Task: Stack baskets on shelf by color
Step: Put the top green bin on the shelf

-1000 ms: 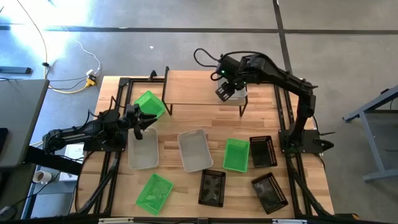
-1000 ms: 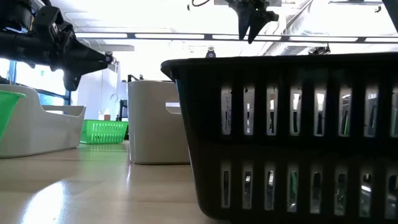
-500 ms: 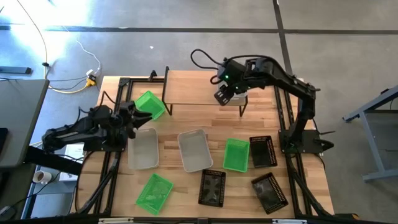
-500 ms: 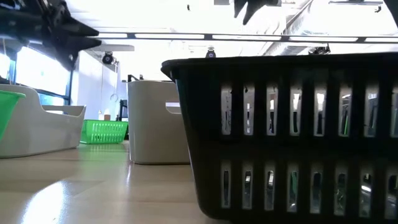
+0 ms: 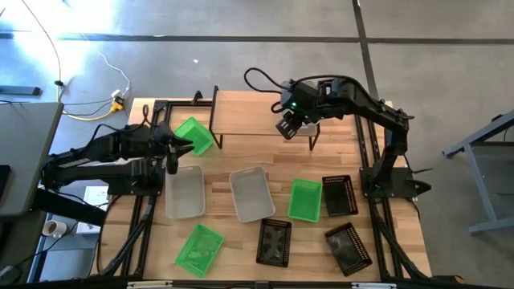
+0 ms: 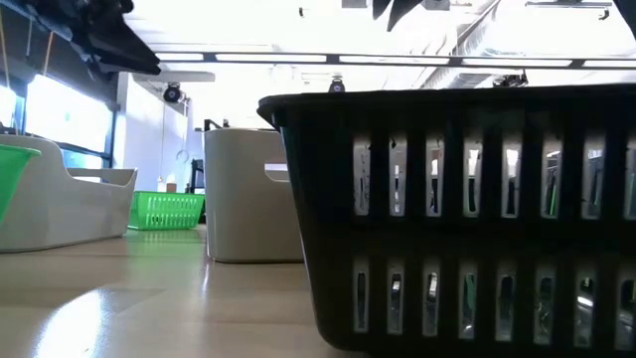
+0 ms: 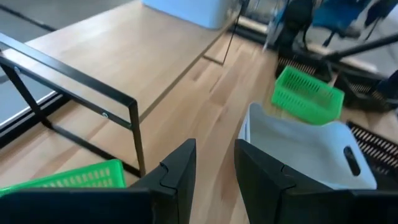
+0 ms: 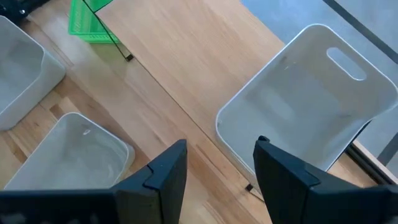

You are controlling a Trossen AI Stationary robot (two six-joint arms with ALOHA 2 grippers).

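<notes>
Progress check: you have one pale grey basket (image 8: pixel 308 102) on the shelf (image 5: pixel 249 120), at its right end, upper centre of the high view. The right gripper (image 8: pixel 214 165) hovers just above it, fingers apart and empty.

Eight baskets are off the shelf. A green basket (image 5: pixel 194 134) leans at the shelf's left leg. Two grey baskets (image 5: pixel 184 191) (image 5: pixel 250 193) lie mid-frame, with a green basket (image 5: pixel 305 199) to their right. Another green one (image 5: pixel 198 246) and three black baskets (image 5: pixel 339 195) (image 5: pixel 275 241) (image 5: pixel 348 247) fill the lower frame.

The left gripper (image 7: pixel 214 171) sits at left centre, beside the leaning green basket, fingers slightly parted, holding nothing.

Judgement: early stage; no stack is formed yet.
</notes>
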